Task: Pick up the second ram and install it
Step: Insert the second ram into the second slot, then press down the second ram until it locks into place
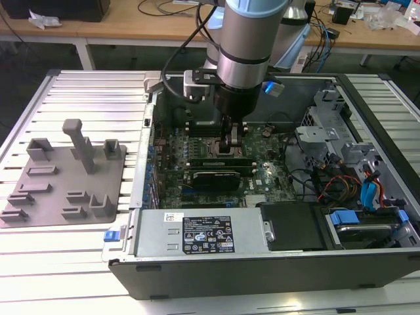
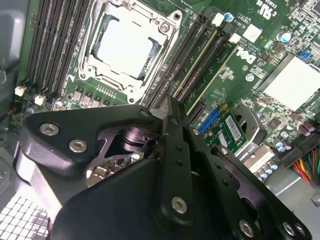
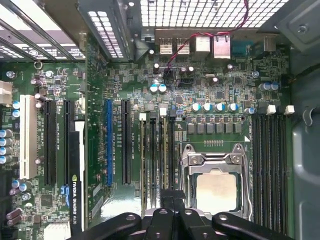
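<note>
Exterior view: the second ram [image 1: 216, 159] sits low among the memory slots just beside the processor socket [image 1: 211, 146] on the motherboard [image 1: 262, 180], edge-up beneath the claw [image 1: 231, 146], whose fingers look pressed together over it. In both wrist views the stick's thin edge [image 2: 200, 62] lies along a slot just beside the socket [image 3: 216, 187]. Well apart from the socket, a grey holder [image 1: 65, 174] rests on the table [image 1: 85, 262] beside the open computer case [image 1: 262, 269].
</note>
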Motion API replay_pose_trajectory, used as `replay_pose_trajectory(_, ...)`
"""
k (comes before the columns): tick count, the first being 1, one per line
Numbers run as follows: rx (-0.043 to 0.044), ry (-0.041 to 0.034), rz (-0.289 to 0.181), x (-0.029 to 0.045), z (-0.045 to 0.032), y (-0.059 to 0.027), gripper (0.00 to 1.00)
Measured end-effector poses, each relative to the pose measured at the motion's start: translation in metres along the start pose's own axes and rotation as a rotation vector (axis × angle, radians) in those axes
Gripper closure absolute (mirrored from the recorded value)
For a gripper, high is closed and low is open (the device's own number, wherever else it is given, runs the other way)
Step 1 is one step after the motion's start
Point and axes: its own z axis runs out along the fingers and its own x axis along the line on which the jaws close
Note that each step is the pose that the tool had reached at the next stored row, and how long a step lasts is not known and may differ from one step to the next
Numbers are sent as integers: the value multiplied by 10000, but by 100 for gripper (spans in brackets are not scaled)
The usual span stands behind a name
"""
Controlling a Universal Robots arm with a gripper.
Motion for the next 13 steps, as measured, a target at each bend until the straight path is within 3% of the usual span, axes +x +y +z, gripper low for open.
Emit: replay_pose_trajectory(13,0,-1,1,0,5,0,92)
